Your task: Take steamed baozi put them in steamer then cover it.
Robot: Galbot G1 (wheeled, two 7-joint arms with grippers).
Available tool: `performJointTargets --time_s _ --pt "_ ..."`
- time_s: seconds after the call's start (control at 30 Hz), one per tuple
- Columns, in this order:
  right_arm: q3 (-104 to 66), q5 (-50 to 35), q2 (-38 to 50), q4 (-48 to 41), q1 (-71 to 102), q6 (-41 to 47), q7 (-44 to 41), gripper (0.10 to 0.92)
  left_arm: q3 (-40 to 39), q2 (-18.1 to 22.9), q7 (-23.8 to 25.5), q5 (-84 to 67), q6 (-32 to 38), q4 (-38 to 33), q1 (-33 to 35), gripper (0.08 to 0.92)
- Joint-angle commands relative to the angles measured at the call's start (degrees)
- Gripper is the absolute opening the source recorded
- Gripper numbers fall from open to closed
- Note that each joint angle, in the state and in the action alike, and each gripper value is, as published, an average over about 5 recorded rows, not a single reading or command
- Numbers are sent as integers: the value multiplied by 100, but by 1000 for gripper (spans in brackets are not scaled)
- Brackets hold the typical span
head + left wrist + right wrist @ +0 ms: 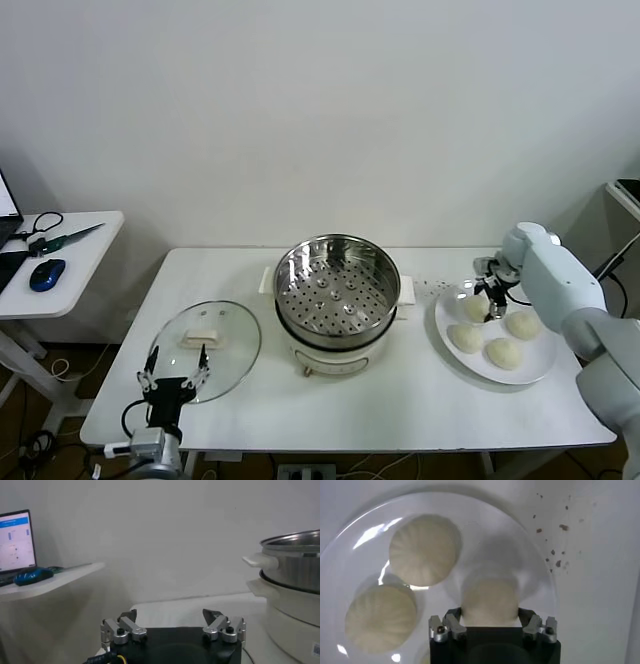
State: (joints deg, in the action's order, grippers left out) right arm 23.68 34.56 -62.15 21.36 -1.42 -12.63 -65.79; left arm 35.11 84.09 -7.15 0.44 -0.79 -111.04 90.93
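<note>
From the head, the right hand (489, 292) sits on the plate (540, 368) right of the steamer (337, 290), the left hand (173, 372) spread by the cover (205, 350); its wrist camera shows fingers (451, 625) open around a baozi (490, 602).

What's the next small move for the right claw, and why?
Probably close the fingers. The right claw sits around one baozi on the white plate, fingers at its sides, and the steamer is empty. The left claw waits open by the cover.
</note>
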Motion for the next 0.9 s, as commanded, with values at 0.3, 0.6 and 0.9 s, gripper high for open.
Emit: performJointTargets --time_s 0.3,0.6,0.9 --pt "288 -445 248 536 -167 -99 -247 696 18 6 -3 2 37 -32 83 823" --pt "2067 -2086 749 2166 -1400 -354 -489 696 25 7 36 -57 21 -143 144 823" --pt "3143 -2428 337 2769 -2767 -1349 -726 698 47 11 108 -84 5 -231 234 823"
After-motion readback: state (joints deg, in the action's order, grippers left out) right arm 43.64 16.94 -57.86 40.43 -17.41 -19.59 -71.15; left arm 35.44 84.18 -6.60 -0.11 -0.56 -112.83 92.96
